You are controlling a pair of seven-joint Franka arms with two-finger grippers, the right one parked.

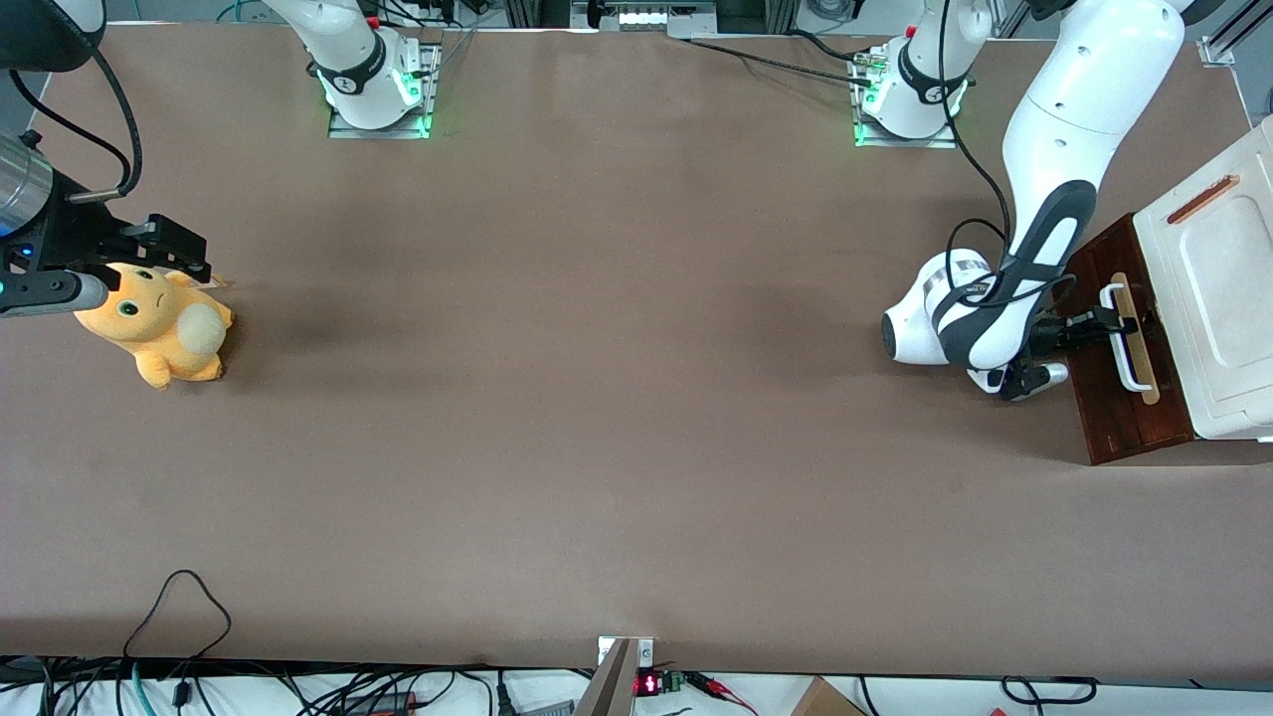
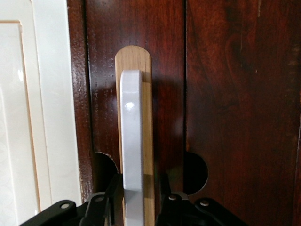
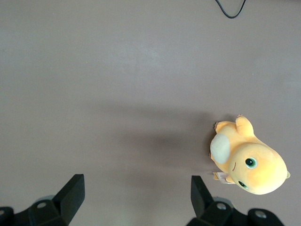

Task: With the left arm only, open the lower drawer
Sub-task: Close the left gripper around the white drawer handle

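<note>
At the working arm's end of the table, my gripper [image 1: 1112, 325] is right on the white loop handle [image 1: 1125, 343] of the lower drawer [image 1: 1114, 398] — the dark reddish-brown front that sits below the white cabinet top [image 1: 1218, 288]. From my wrist camera I see the handle [image 2: 131, 146] running straight between my fingers [image 2: 101, 207], one black finger on each side of it, against the pale wood strip [image 2: 146, 141]. My fingers look spread around the loop with the bar between them; I'd judge they are straddling it and not yet squeezing, though the contact itself sits just out of frame.

So where are we? The reach looks done — I'm lined up on the handle. The drawer itself appears closed or barely started: no pale inside shows anywhere. What's left, as I read it, is to close on the handle and pull the front out toward the parked arm's end of the table.

Any writing? None I can read on the drawer or cabinet. Near the table's front edge a small red display [image 1: 647, 684] glows, too small to make out.
</note>
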